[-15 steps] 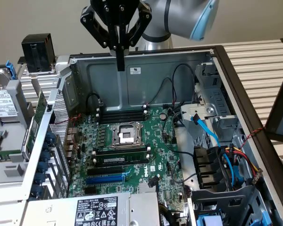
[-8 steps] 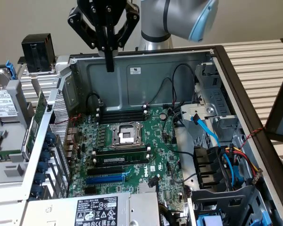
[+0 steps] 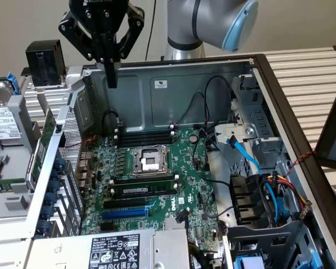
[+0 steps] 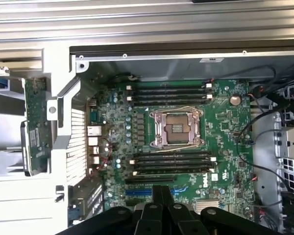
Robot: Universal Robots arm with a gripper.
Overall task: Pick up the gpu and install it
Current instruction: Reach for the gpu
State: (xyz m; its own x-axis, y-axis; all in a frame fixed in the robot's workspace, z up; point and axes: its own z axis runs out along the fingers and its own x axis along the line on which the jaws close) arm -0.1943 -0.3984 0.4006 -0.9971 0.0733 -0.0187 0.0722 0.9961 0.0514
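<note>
tool (image 3: 111, 82) pressed together, empty, above case (image 3: 185, 92); gpu (image 4: 36, 112) edge-on outside case, fan hidden.

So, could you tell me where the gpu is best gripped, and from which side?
Probably pinch the gpu across its thin upturned edge, coming from above: it seems to stand on edge outside the perforated rear wall, so that edge is freest.
</note>
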